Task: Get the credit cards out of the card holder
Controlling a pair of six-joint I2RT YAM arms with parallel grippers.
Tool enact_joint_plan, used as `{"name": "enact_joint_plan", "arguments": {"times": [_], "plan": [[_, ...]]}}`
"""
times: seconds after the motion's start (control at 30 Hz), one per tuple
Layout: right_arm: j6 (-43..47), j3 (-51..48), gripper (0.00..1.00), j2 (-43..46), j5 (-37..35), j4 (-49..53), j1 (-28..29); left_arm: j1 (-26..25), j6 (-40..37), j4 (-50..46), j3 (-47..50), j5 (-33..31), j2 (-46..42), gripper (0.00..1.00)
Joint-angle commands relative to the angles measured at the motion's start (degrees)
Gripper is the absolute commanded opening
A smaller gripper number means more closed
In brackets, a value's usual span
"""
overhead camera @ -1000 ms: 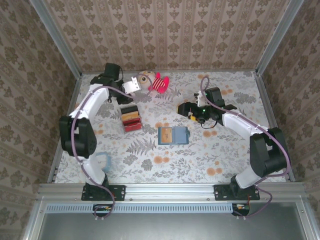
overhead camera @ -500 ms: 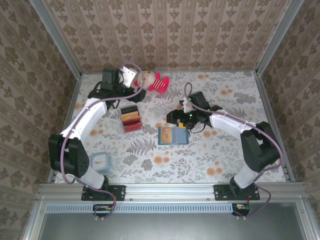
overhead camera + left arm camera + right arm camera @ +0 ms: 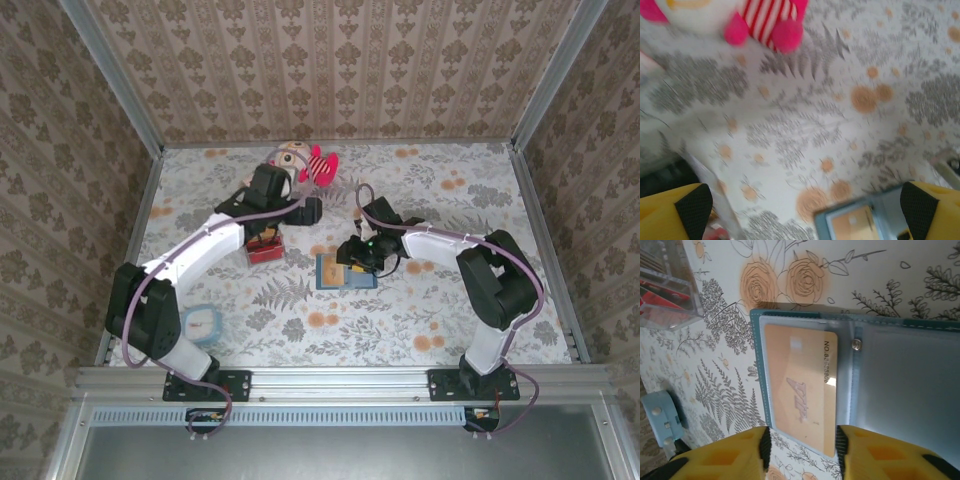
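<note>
The teal card holder (image 3: 346, 271) lies open on the flowered table, and it appears in the right wrist view (image 3: 890, 370) too. A tan-orange credit card (image 3: 800, 390) sits in its left pocket. My right gripper (image 3: 803, 450) hangs over that card's near end. Its jaws are half closed with a gap left, and one black pad (image 3: 765, 445) stands beside each long edge. The same gripper (image 3: 352, 256) is over the holder from above. My left gripper (image 3: 308, 209) is wide open and holds nothing, just behind the holder. In its blurred wrist view (image 3: 805, 207) the holder's corner (image 3: 860, 225) lies between the fingertips.
A clear case holding a red and tan block (image 3: 263, 245) stands left of the holder, under the left arm. A pink striped plush toy (image 3: 305, 162) lies at the back. A small light-blue object (image 3: 200, 322) sits front left. Patterned walls enclose the table.
My left gripper opened and swung from the back left corner toward the middle. My right gripper moved left over the open holder, and its jaws narrowed around the tan card.
</note>
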State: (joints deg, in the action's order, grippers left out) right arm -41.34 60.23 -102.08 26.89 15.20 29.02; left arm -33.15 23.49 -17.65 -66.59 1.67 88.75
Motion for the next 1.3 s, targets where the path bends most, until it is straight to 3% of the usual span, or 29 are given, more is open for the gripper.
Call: {"name": "enact_joint_plan", "arguments": {"times": [0.0, 0.17, 0.3, 0.5, 0.57, 0.73, 0.97, 1.27], "plan": [[1.1, 0.3, 0.37, -1.0, -2.6, 2.8, -0.3, -0.6, 8.3, 1.0, 2.3, -0.1, -1.7, 1.0], [0.9, 1.3, 0.32, -3.0, -3.2, 3.2, -0.4, -3.1, 13.4, -0.2, 3.4, 1.6, -0.9, 1.0], [0.5, 1.1, 0.29, -3.1, -2.7, 2.3, -0.5, -5.7, 17.3, -0.7, 5.0, 1.9, -0.7, 0.94], [1.1, 0.9, 0.27, -3.1, -0.6, 1.7, -0.5, -8.8, 23.1, 4.3, 11.4, 3.0, -1.3, 0.71], [1.1, 0.9, 0.26, -3.0, -0.5, 2.5, -0.5, -9.3, 23.9, 4.7, 12.3, 3.3, -0.6, 0.58], [-0.9, -0.5, 0.22, -2.4, -0.7, -0.8, -0.4, -9.5, 24.2, 8.0, 13.9, 5.9, 1.6, 0.39], [-2.4, -1.3, 0.21, -1.5, -1.6, -2.0, 0.3, -8.1, 22.1, 7.5, 11.2, 10.4, 6.0, 0.27], [-2.5, 1.1, 0.2, -5.1, 0.0, -2.1, 0.3, -6.7, 22.5, 8.4, 11.2, 12.0, 8.2, 0.23]]}}
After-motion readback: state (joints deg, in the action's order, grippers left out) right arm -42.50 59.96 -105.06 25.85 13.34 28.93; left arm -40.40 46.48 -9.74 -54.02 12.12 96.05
